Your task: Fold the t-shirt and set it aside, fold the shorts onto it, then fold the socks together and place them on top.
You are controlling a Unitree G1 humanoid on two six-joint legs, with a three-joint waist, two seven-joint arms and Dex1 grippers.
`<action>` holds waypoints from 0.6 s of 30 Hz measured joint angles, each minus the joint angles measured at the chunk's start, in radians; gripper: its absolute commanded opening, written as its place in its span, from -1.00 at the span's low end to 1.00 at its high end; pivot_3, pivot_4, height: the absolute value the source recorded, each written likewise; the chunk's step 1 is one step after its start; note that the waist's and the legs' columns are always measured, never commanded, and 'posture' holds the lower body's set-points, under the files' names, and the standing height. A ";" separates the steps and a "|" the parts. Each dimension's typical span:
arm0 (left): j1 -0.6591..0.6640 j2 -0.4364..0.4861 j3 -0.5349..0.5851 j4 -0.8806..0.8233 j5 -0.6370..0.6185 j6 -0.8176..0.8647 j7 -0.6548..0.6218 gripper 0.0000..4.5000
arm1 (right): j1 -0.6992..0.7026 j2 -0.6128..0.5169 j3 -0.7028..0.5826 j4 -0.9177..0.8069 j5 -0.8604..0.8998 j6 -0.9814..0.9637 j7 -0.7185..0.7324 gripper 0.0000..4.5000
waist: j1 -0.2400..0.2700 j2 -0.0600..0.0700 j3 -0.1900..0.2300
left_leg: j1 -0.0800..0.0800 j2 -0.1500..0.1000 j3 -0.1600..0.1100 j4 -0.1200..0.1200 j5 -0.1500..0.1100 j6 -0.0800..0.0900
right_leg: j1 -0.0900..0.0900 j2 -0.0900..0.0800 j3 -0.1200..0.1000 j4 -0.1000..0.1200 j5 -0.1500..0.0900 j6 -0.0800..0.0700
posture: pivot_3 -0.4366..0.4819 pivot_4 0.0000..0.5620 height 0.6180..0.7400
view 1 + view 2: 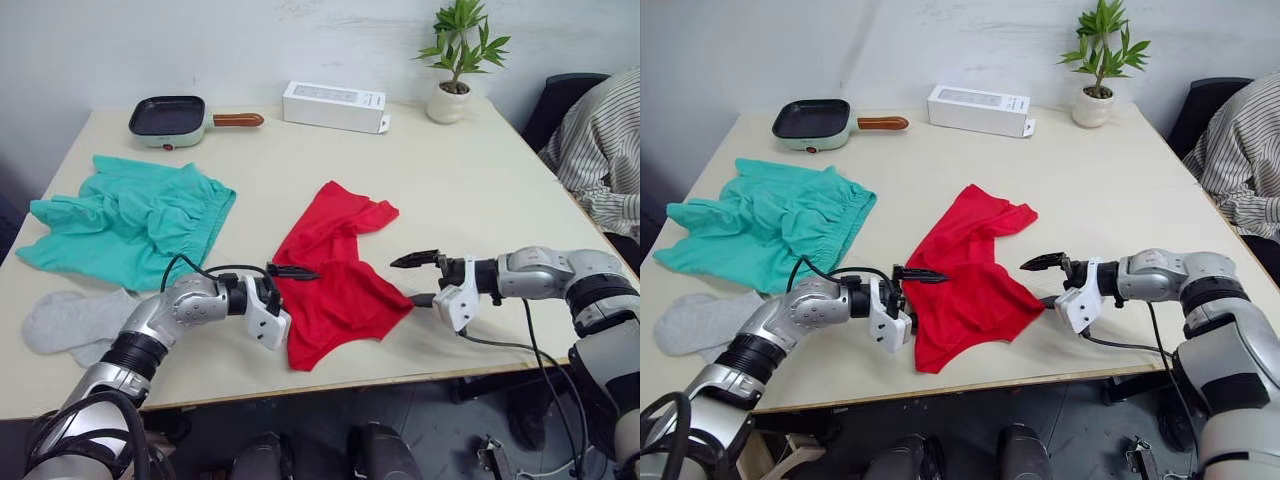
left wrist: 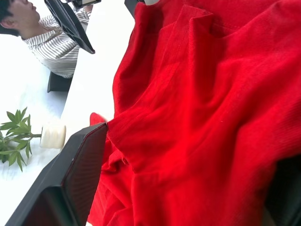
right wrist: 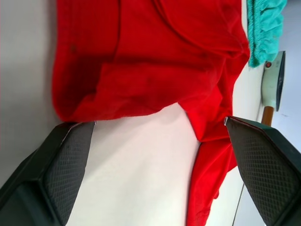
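The red t-shirt (image 1: 335,270) lies crumpled in the middle of the table. My left gripper (image 1: 297,290) is open at the shirt's left edge, and in the left wrist view red cloth (image 2: 197,122) sits between its spread fingers. My right gripper (image 1: 418,279) stands open just off the shirt's right corner, with bare table between its fingers (image 3: 66,174). The teal shorts (image 1: 130,220) lie spread at the left of the table. The grey socks (image 1: 75,320) lie in front of them near the table's front left edge.
A small frying pan (image 1: 168,118), a white box (image 1: 335,106) and a potted plant (image 1: 455,60) stand along the far edge. A person in a striped shirt (image 1: 605,150) sits at the right by a black chair (image 1: 560,100). The table's front edge (image 1: 400,378) is nearer to me than both grippers.
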 measured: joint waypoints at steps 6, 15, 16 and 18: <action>0.000 0.000 -0.021 0.013 0.024 0.002 0.000 -0.13 | -0.013 0.032 0.037 -0.010 -0.060 -0.012 -0.114 1.00 | -0.003 0.000 0.000 | 0.001 0.005 0.001 -0.002 0.001 -0.006 | -0.002 0.004 0.000 0.005 -0.004 -0.005 | -0.05 -0.47 1.00; -0.015 0.005 -0.021 0.021 0.020 0.003 -0.001 -0.98 | -0.018 0.080 0.074 -0.038 -0.087 -0.035 -0.185 1.00 | 0.001 0.003 0.000 | 0.006 0.008 0.002 -0.013 0.009 -0.008 | -0.004 0.009 0.000 0.005 -0.007 -0.011 | -0.05 -0.47 1.00; -0.015 0.005 -0.021 0.021 0.019 0.003 -0.001 -0.98 | -0.019 0.082 0.075 -0.039 -0.087 -0.036 -0.185 1.00 | 0.001 0.003 0.000 | 0.006 0.009 0.002 -0.013 0.009 -0.008 | -0.004 0.010 0.000 0.005 -0.007 -0.012 | -0.05 -0.47 1.00; -0.015 0.008 -0.021 0.023 0.013 0.003 -0.002 -0.99 | -0.019 0.086 0.075 -0.039 -0.087 -0.040 -0.185 0.92 | 0.002 0.003 0.000 | 0.006 0.010 0.002 -0.013 0.009 -0.009 | -0.004 0.011 0.000 0.005 -0.008 -0.012 | -0.05 -0.47 1.00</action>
